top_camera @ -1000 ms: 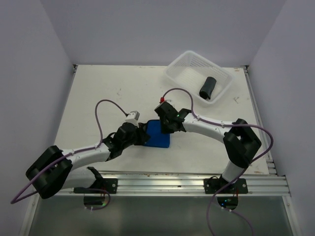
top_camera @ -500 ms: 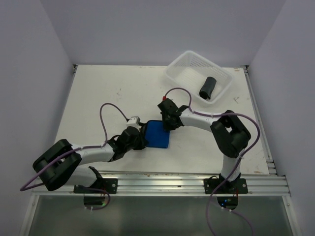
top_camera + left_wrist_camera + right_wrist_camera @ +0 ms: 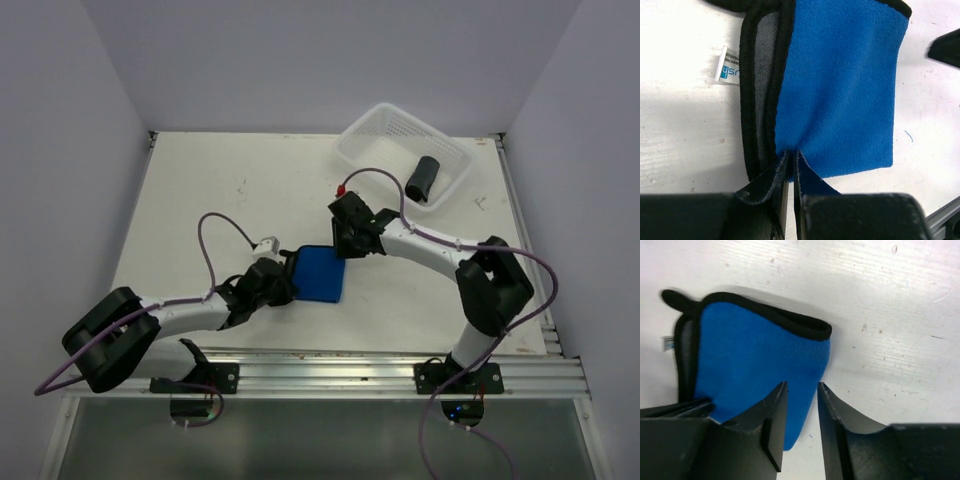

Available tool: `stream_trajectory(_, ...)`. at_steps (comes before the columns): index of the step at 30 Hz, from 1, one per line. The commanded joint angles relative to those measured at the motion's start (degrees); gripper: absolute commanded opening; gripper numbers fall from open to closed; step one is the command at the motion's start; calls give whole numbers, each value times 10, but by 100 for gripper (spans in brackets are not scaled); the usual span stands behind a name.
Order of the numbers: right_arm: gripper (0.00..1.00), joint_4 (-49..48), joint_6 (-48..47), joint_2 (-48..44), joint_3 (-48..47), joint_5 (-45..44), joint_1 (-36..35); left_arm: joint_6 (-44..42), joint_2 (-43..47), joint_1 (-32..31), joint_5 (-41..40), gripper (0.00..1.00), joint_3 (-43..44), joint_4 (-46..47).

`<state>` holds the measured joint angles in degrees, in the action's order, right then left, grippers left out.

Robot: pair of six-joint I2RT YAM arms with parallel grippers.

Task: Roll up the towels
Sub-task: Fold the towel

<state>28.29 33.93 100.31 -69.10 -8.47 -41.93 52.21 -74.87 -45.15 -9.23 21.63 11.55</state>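
Now, right fingers [image 3: 771,427]: just parted and off the blue towel [image 3: 320,274]; you've lost that hold.
Left fingers [image 3: 812,187]: clamped on its near edge.
Blue towel: folded flat mid-tabletop [image 3: 220,200], your roll not begun.

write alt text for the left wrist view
The left hand pinches the near edge of a folded blue towel with black edging, lying on a white table. A small white label sticks out at the towel's left side.
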Motion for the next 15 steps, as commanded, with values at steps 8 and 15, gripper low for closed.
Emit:
stream_trajectory(8,40,-103,123,-151,178,82,-10,44,1,-34,-23,8,-11,6)
stream_trajectory(15,49,-198,216,-191,289,79,-33,55,0,-64,-45,8,-3,4)
